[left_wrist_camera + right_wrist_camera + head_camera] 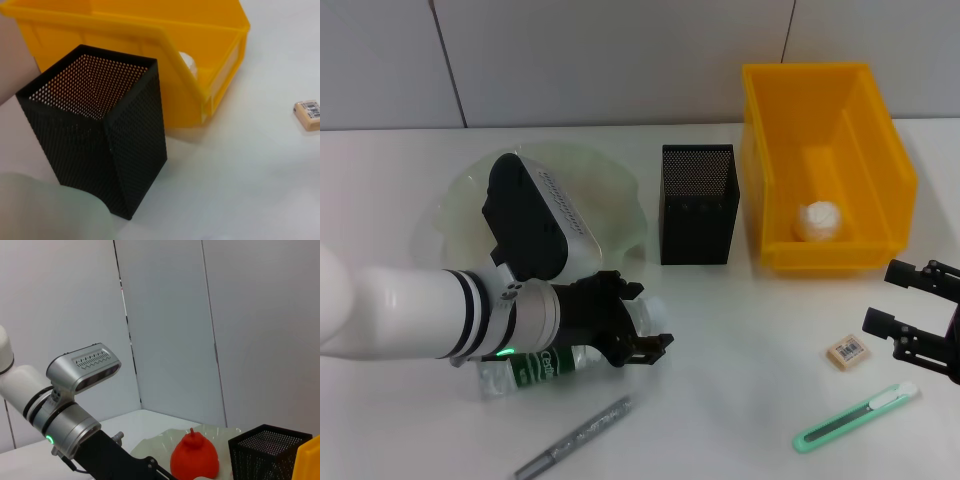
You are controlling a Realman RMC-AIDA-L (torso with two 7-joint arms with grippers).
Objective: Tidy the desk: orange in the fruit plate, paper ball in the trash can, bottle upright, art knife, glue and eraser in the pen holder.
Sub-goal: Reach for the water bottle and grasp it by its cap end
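Observation:
The clear bottle [535,370] with a green label lies on its side near the front left. My left gripper [650,318] is at its neck end. The orange [195,457] rests on the pale green fruit plate [615,205], hidden behind my left wrist in the head view. The paper ball [819,220] lies inside the yellow trash can [770,165]. Between them stands the black mesh pen holder [697,205]. My right gripper [878,296] hangs open just right of the eraser [847,352] and above the green art knife [857,415]. The glue [575,438], a slim grey stick, lies at the front.
The left wrist view looks at the pen holder [100,135], the trash can [100,35] behind it and the eraser [309,114] on the white table. A grey panel wall backs the desk.

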